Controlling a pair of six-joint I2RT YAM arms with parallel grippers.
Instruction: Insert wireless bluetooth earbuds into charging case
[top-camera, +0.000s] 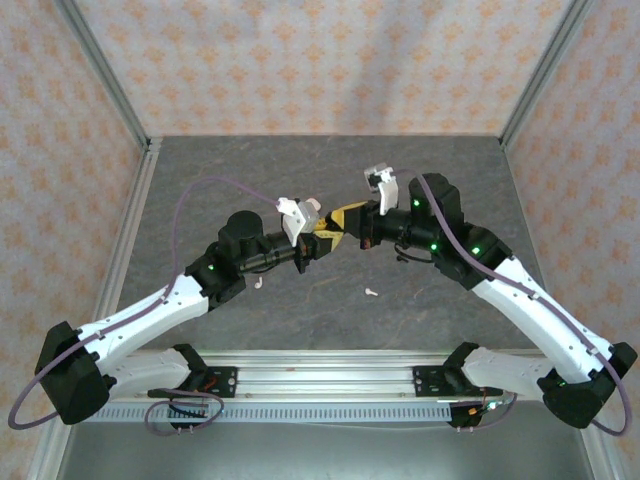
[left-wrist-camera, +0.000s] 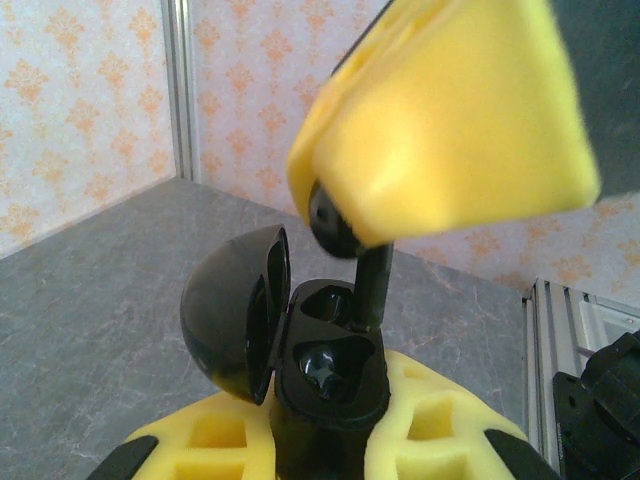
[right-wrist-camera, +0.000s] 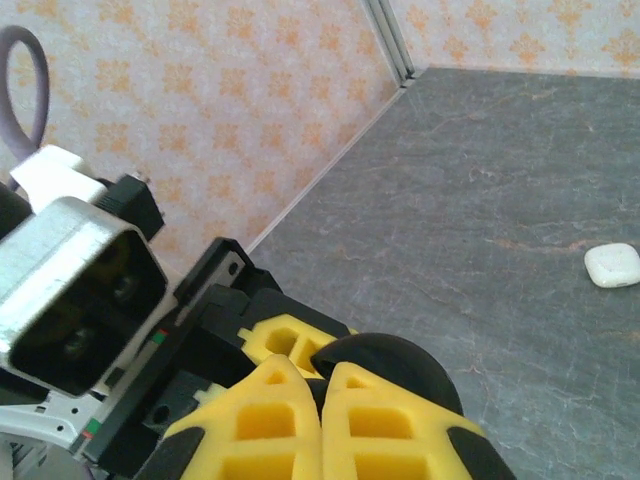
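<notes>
Top view: left gripper (top-camera: 322, 238) and right gripper (top-camera: 347, 217) meet tip to tip above the table (top-camera: 450, 170); a white bit (top-camera: 372, 293) and a second white bit (top-camera: 258, 283) lie on the table, base-side of that meeting point.

Left wrist: black charging case (left-wrist-camera: 325, 375), lid open, clamped upright between the left fingers; right gripper pinched tight on a black earbud (left-wrist-camera: 332, 222), directly above the case, stem end at the case's far socket.

Right wrist: right fingers pressed together; white rounded piece (right-wrist-camera: 612, 265) on the table, well apart from the case.

1 camera looked down from behind; 2 sat close behind left pincer (left-wrist-camera: 325, 425) and right pincer (right-wrist-camera: 322, 390), sharing the black case (left-wrist-camera: 330, 375).
</notes>
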